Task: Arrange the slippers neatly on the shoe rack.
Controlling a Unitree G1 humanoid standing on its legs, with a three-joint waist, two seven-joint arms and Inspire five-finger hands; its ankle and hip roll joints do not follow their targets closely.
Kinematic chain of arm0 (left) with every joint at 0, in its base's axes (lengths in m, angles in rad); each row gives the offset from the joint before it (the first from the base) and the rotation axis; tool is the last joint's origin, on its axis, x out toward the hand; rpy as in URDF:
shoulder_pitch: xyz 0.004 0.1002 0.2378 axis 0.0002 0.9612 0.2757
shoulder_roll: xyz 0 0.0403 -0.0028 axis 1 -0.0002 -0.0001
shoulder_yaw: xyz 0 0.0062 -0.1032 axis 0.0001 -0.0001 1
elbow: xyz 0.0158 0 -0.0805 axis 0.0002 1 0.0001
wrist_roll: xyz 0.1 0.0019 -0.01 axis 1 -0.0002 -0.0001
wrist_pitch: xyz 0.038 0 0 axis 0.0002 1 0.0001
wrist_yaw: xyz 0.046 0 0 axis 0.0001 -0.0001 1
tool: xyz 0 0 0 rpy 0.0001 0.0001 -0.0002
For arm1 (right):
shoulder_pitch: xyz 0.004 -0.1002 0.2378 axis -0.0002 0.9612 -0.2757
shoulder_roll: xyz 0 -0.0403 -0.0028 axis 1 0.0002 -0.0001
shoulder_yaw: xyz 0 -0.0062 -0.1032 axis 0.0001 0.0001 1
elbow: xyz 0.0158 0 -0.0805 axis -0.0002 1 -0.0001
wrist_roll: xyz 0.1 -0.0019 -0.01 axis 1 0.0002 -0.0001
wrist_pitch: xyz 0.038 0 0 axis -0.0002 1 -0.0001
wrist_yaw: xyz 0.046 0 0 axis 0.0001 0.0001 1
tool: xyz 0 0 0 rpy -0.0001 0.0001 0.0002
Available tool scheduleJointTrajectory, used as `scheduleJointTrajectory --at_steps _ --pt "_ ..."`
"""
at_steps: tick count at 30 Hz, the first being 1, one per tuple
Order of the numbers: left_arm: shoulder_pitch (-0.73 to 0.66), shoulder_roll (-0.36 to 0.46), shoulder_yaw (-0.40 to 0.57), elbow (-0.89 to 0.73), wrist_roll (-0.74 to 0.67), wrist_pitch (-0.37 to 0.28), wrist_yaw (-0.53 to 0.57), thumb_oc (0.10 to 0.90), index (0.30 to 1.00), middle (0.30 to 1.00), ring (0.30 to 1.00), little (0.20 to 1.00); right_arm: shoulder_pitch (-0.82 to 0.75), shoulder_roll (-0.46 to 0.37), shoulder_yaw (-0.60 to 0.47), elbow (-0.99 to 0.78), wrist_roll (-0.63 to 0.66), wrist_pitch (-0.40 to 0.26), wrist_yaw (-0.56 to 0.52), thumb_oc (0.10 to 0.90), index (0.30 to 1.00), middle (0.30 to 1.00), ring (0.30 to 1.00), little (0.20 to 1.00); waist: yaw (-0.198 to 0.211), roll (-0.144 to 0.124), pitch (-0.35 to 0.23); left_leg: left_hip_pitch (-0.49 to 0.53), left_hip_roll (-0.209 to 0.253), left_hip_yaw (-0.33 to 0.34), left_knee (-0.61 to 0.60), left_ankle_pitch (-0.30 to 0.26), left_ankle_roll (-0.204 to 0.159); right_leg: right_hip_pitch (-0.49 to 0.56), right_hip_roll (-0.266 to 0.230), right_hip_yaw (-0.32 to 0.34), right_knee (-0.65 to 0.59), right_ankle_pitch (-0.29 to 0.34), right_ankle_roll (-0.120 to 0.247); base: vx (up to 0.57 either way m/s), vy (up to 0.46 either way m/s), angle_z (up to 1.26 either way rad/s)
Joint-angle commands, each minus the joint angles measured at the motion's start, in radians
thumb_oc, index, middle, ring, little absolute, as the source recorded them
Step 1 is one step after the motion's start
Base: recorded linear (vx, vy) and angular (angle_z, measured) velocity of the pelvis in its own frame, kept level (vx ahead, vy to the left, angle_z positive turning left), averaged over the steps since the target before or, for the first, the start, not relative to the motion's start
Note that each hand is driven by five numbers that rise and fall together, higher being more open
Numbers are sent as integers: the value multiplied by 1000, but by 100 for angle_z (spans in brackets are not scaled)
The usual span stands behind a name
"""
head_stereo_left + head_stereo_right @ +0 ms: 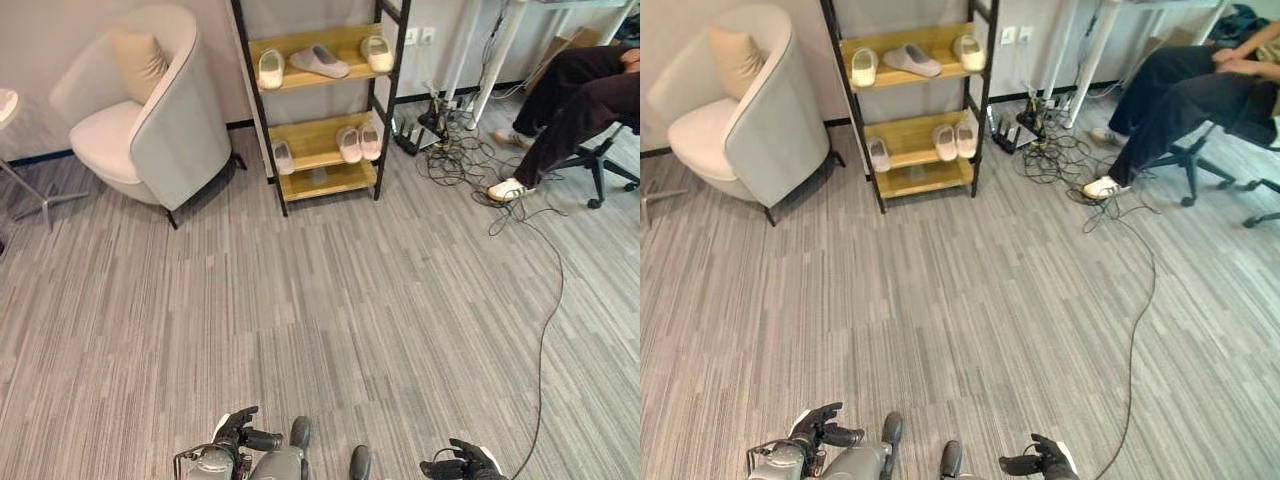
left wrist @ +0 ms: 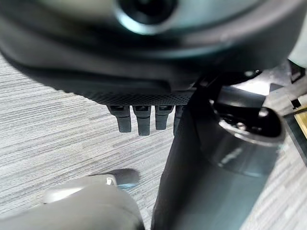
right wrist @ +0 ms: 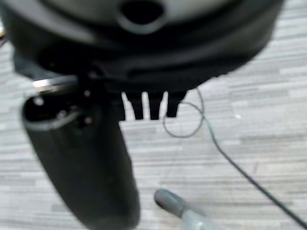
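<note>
Not yet done, all the slippers sit on the shoe rack across the floor, one slipper askew, while left hand and right hand hang with fingers relaxed, holding nothing.

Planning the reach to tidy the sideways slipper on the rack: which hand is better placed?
Neither clearly. The left hand and right hand both hang low and empty, far from the shoe rack. The sideways slipper lies roughly between them, slightly nearer the left hand's side, so left, marginally.
</note>
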Motion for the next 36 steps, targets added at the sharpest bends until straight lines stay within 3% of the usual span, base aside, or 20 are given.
scheduleJointTrajectory --at_steps 1,2,3,5,7,8,11,12,13,16,17,19,20,22,23,24,26,29,33,36 --pt "29 14 0 -6 -4 -23 12 800 900 900 900 900 26 -28 9 -81 -24 -24 -21 800 900 900 900 900 34 -40 -49 -19 -55 2 100 -65 79 71 -61 23 190 -177 149 221 204 -28" --pt "28 18 -1 -9 0 -21 8 800 900 900 900 900 21 -26 12 -82 -40 -18 -12 800 900 900 900 900 35 -34 -43 21 -62 0 92 -86 106 6 -92 14 357 -126 185 218 203 -33" --pt "28 18 -1 -9 0 -21 8 800 900 900 900 900 21 -26 12 -82 -40 -18 -12 800 900 900 900 900 35 -33 -46 18 -61 0 91 -84 106 3 -91 14 356 -124 185 209 191 -27" --pt "24 29 -7 -24 3 -20 9 800 900 900 900 900 13 -31 16 -87 -39 -17 -9 800 900 900 900 900 12 -17 -33 65 -60 -24 76 -98 131 -83 -92 44 524 -42 198 186 135 -8" --pt "20 36 -6 -34 -2 -21 14 800 900 900 900 900 1 -30 24 -95 -41 -17 -11 800 900 900 900 900 -16 18 -31 153 -46 -65 27 -125 144 -203 -78 43 593 -54 182 363 116 15" --pt "21 36 -6 -34 -2 -21 14 800 900 900 900 900 1 -30 25 -95 -40 -17 -11 800 900 900 900 900 -18 17 -27 159 -47 -67 25 -126 143 -199 -80 42 596 -59 182 331 32 34" --pt "20 36 -4 -29 -2 -22 11 800 900 900 900 900 -5 -32 36 -97 -44 -18 -7 800 900 900 900 900 -36 23 -26 207 -45 -85 -1 -144 140 -232 -68 33 517 -78 172 310 -80 38" --pt "15 33 -6 -19 7 -27 11 800 900 900 900 900 -12 -38 47 -110 -46 -15 -3 800 900 900 900 900 -63 8 -29 265 -54 -122 -24 -176 124 -272 -71 46 272 -37 179 531 -208 39" --pt "11 31 -2 -10 12 -29 11 800 900 900 900 900 -14 -41 47 -109 -48 -14 -4 800 900 900 900 900 -75 9 -27 289 -49 -139 -32 -187 117 -290 -70 72 203 -6 189 544 -209 44" --pt "6 27 0 4 16 -34 9 800 900 900 900 900 -16 -46 45 -111 -49 -12 -2 800 900 900 900 900 -85 15 -35 336 -32 -163 -48 -204 98 -282 -64 103 136 28 202 370 -174 66" --pt "10 19 2 18 23 -32 15 800 900 900 900 900 -10 -43 52 -113 -56 -13 0 800 900 900 900 900 -86 16 -59 354 -12 -175 -29 -205 83 -263 -55 111 137 39 183 510 -285 76" --pt "13 16 3 18 22 -31 15 800 900 900 900 900 -7 -42 50 -115 -56 -13 0 800 900 900 900 900 -91 23 -70 348 7 -184 4 -182 66 -254 -43 109 140 34 173 292 -170 67" --pt "8 14 3 16 14 -31 13 800 900 900 900 900 -10 -41 46 -113 -49 -21 -7 800 900 900 900 900 -89 28 -69 313 23 -167 84 -116 32 -228 -40 96 127 30 164 138 -118 65" --pt "1 14 -1 -15 -8 -31 6 800 900 900 900 900 -21 -40 49 -126 -13 -29 -9 800 900 900 900 900 -67 -9 -35 147 37 -68 384 -14 33 -128 -50 83 97 5 119 213 -254 51" --pt "1 14 -1 -16 -8 -31 6 800 900 900 900 900 -21 -40 49 -125 -13 -29 -9 800 900 900 900 900 -66 -6 -34 144 39 -68 392 -19 33 -127 -47 83 96 5 119 284 -323 11" --pt "-10 22 -6 -31 -18 -29 8 800 900 900 900 900 -27 -37 50 -119 -3 -23 -13 800 900 900 900 900 -48 -29 -19 70 56 -6 470 -22 46 -81 -53 73 90 -17 99 251 -189 -25" --pt "-19 23 -14 -44 -25 -26 13 800 900 900 900 900 -25 -37 53 -119 5 -21 -17 800 900 900 900 900 -33 -38 -16 11 48 28 444 -57 55 -40 -50 71 80 -48 95 357 -160 -4" --pt "-16 19 -21 -52 -19 -23 10 800 900 900 900 900 -13 -40 50 -118 10 -25 -20 800 900 900 900 900 -25 -28 -23 -19 19 60 267 -89 61 5 -29 56 65 -96 102 346 -15 22" --pt "-2 25 -13 -59 -4 -21 5 800 900 900 900 900 -9 -33 42 -104 14 -20 -22 800 900 900 900 900 2 -6 -29 -79 -5 109 65 32 49 83 21 60 45 -143 99 332 28 36" --pt "23 30 7 -50 -18 -20 -1 800 900 900 900 900 -8 -17 44 -103 6 -19 -17 800 900 900 900 900 30 -17 -49 -75 -36 68 67 23 65 123 23 83 69 -175 103 351 65 -5"
